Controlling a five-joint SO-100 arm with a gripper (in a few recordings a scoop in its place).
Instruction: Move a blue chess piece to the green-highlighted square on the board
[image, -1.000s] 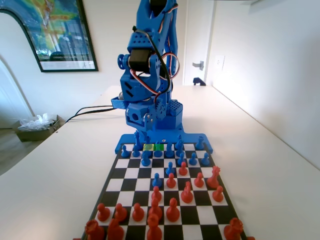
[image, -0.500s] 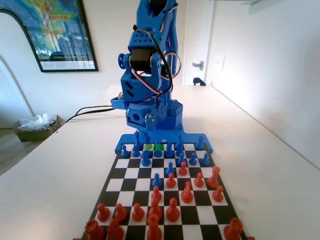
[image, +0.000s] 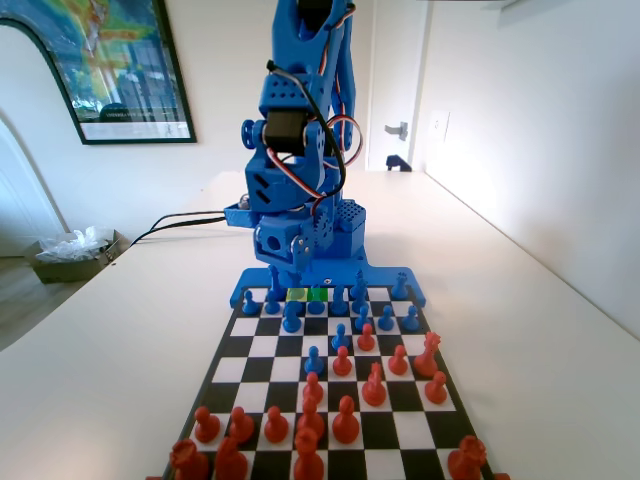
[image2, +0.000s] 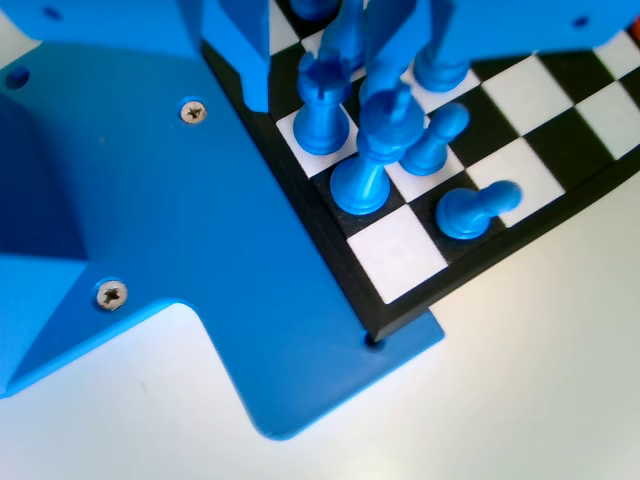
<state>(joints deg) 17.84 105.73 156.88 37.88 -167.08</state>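
The board (image: 252, 345) (image2: 400, 255) lies lengthwise in front of the blue arm. The green-highlighted square (image: 318, 294) is in the far row with nothing on it, beside a yellowish square (image: 297, 294). My gripper (image: 276, 272) (image2: 320, 45) hangs low over the far left corner in the fixed view. In the wrist view its jaws stand apart. A blue rook (image2: 322, 110) sits below the gap. A tall blue piece (image2: 372, 150) stands just under the right jaw. Neither piece looks lifted.
Blue pawns (image2: 476, 208) (image2: 437, 138) stand near the board's corner in the wrist view. More blue pieces (image: 338, 336) fill the far rows and red pieces (image: 345, 420) the near rows. A red piece (image: 366, 338) stands among the blue ones. White table surrounds the board.
The arm's upper body and wrist block have shifted a little down in the fixed view. The pieces on the board have not moved.
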